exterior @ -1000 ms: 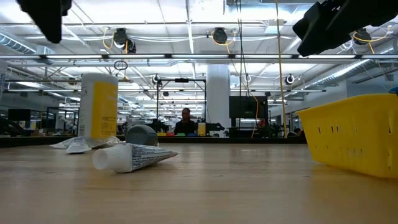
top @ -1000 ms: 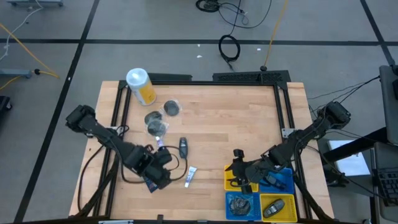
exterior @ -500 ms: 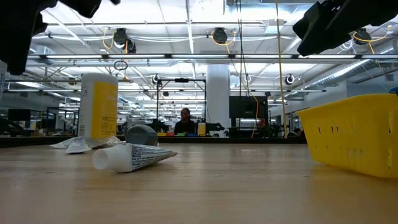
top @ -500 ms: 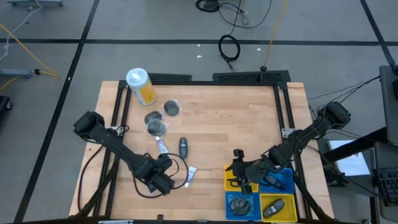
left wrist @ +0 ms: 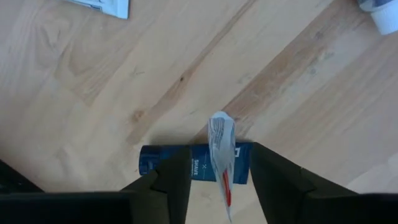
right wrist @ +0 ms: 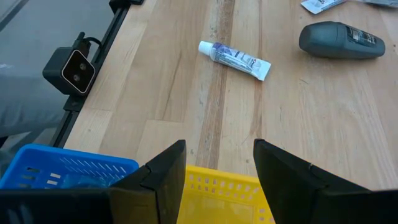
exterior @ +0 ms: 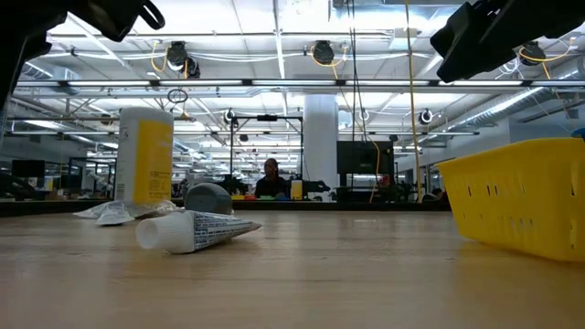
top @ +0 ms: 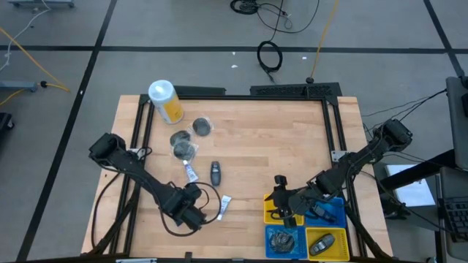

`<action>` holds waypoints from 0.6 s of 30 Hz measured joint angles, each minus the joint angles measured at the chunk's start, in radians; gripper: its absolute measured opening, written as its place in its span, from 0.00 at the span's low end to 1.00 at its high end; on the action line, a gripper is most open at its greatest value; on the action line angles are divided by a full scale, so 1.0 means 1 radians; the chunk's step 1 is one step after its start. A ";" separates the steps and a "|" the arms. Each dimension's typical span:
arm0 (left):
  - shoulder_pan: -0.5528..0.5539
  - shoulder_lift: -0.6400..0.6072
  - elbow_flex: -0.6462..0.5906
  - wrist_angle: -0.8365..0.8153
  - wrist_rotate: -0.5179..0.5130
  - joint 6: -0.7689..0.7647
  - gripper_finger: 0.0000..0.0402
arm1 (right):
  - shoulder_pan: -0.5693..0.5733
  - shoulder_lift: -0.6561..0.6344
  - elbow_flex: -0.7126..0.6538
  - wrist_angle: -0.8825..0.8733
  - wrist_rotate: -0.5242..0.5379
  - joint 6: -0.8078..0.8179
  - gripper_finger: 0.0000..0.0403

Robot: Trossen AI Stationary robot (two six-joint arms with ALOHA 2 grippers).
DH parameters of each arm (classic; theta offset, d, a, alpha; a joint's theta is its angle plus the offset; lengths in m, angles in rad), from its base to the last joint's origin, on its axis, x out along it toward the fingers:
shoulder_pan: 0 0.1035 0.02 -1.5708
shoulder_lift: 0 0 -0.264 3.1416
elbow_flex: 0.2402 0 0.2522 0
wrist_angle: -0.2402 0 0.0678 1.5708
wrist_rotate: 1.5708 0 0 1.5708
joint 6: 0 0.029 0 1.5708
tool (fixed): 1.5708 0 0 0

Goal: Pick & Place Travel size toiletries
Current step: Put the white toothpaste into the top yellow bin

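Left end effector shifted slightly | open, straddling dark blue tube

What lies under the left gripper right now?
Beneath the left gripper, between its open fingers, a dark blue tube lies on the table, a white tube across it. The white tube's lower end is visible.

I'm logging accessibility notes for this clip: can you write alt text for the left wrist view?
Looking straight down at the wooden table, the left gripper has its two dark fingers open on either side of a dark blue tube lying flat. A flat white tube end crosses over the blue one between the fingers.
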 joint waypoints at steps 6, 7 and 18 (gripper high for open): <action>-0.003 0.000 0.000 -0.001 0.006 0.002 0.24 | 0.000 0.000 0.000 0.000 0.000 -0.001 0.45; -0.003 0.000 0.000 -0.001 0.006 0.008 0.21 | 0.000 0.000 0.000 0.000 0.000 -0.001 0.45; 0.024 0.000 0.000 0.000 0.001 0.070 0.01 | 0.000 0.000 0.000 0.000 0.000 -0.001 0.45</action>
